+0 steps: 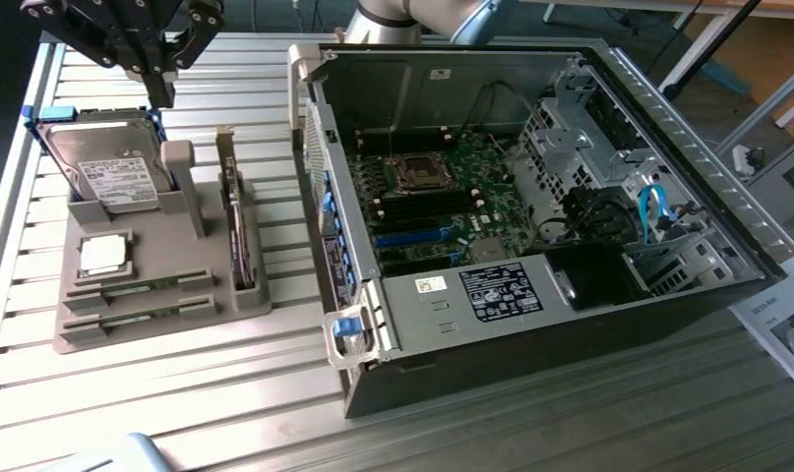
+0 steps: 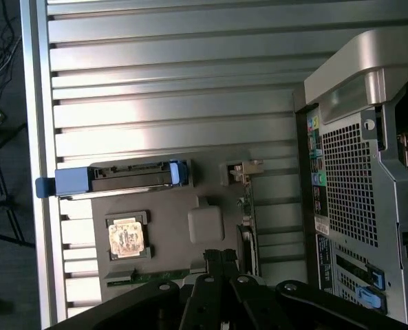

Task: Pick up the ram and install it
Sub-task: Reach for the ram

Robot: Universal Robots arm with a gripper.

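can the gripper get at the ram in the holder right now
Probably yes: the ram lies uncovered in the holder, with nothing over it. The gripper hangs shut near the hard drive.

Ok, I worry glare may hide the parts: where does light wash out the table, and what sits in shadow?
Exterior view: the table gleams brightest around the grey holder, while the computer case is dim inside. Wrist view: a white glare band crosses the table's slats beside the holder, and the gripper is a dark shape.
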